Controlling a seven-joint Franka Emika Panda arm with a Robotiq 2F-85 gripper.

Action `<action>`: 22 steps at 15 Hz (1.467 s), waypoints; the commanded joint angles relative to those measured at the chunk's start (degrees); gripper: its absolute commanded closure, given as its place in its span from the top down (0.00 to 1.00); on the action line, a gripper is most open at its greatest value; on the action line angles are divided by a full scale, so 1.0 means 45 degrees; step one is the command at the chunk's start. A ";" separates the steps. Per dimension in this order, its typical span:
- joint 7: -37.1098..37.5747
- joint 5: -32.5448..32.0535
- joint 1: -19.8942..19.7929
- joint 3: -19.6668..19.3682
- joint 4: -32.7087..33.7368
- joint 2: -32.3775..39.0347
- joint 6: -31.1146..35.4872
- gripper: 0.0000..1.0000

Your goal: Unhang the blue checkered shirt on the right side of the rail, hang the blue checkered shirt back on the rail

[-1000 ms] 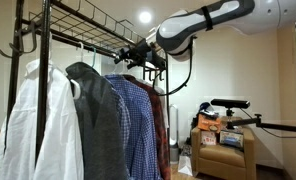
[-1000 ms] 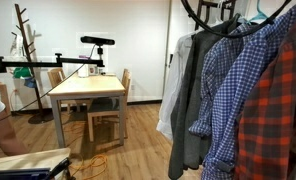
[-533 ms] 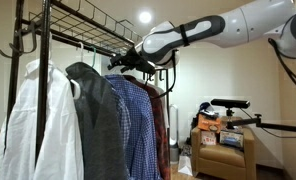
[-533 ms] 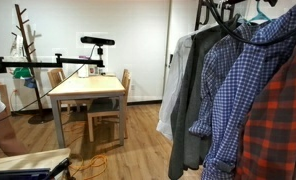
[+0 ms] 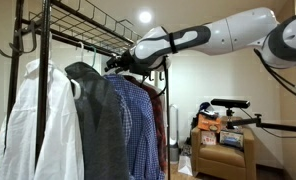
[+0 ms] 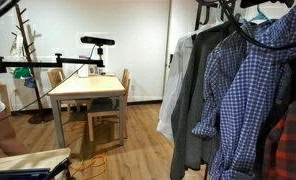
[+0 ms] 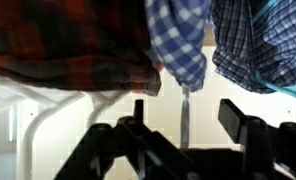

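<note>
My hand sits at the right end of the rail, above the blue shirt, because the hanger hook up there is the only place to grip; fingers are apart in the wrist view, clamping nothing; blue shirt hangs between grey coat and red plaid; hook is hidden, so I can't tell if it's on the rail.

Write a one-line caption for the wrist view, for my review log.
Wrist view: open hand facing the hanging blue checkered shirt, with a red plaid shirt alongside it.
</note>
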 commanded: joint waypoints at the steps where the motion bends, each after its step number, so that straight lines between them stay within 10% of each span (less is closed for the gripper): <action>1: 0.0282 -0.0128 -0.0262 0.0149 0.0810 0.0340 -0.0573 0.47; 3: 0.0498 -0.0343 -0.0187 -0.0101 0.0714 0.0161 -0.1043 0.34; 5: 0.0851 -0.0733 -0.0037 -0.0514 0.0653 0.0006 -0.1654 0.73; 11: -0.0915 0.0618 -0.0567 0.0406 0.0655 -0.0239 -0.3331 0.99; 17: -0.4395 0.3339 -0.1857 0.2426 0.1319 0.0156 -0.4644 1.00; 22: -0.4789 0.3568 -0.2142 0.2504 0.1791 0.0348 -0.5449 1.00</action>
